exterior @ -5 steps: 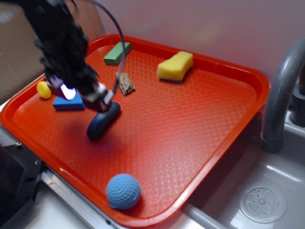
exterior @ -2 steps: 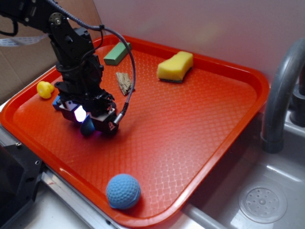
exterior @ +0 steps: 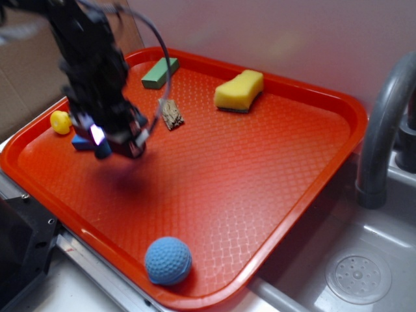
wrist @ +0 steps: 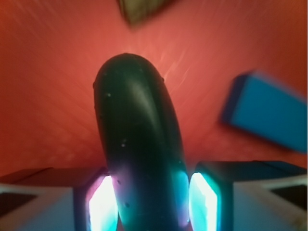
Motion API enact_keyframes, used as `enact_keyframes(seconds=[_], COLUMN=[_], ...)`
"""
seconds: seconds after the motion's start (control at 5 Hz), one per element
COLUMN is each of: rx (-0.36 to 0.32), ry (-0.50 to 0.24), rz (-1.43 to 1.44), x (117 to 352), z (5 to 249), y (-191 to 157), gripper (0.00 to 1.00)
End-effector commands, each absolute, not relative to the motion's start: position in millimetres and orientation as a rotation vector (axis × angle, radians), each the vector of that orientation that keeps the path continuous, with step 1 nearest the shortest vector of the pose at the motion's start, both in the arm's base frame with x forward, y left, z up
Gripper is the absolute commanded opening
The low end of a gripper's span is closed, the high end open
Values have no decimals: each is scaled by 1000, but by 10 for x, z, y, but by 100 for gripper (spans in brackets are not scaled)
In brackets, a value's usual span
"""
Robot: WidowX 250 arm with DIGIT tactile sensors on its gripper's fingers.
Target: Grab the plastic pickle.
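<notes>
Pickle caught!
The pincer (wrist: 149, 202) squeezed the plastic pickle (wrist: 137, 144) tight, so it hung above the red tray (exterior: 260, 162).

A dark blue-grey pickle (wrist: 137, 144), an orange-red lattice-patterned tray (exterior: 260, 169), and a dimpled light-blue ball (exterior: 168, 260) are seen.

The plastic pickle (wrist: 139, 144) is a smooth, dark blue-grey capsule with rounded ends and a matte skin flecked with tiny pale specks. It sits between the two glowing pads of the tool (wrist: 147, 202), pinched at its near end, and its long body reaches straight out ahead of the pads to a domed tip. From the exterior view only the small dark rounded ends of it (exterior: 103, 151) show, one at the tool's upper right and one poking out below the tool (exterior: 114, 144), which is blurred there.
</notes>
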State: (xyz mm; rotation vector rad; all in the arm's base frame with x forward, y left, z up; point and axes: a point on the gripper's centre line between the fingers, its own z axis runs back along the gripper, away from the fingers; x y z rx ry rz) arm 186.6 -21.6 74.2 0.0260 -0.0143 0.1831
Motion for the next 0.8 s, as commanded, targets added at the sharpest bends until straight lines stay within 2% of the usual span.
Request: enact_keyframes(seconds=[0.0, 0.2, 0.4, 0.6], rx=[57, 16, 38, 35], ry=[-94, -7, -29, -88], rz=[186, 212, 206, 173], x=[2007, 1990, 1912, 1900], z=[1777, 2260, 2531, 2588], y=[-34, 28, 28, 37], gripper=[0, 0, 0, 0])
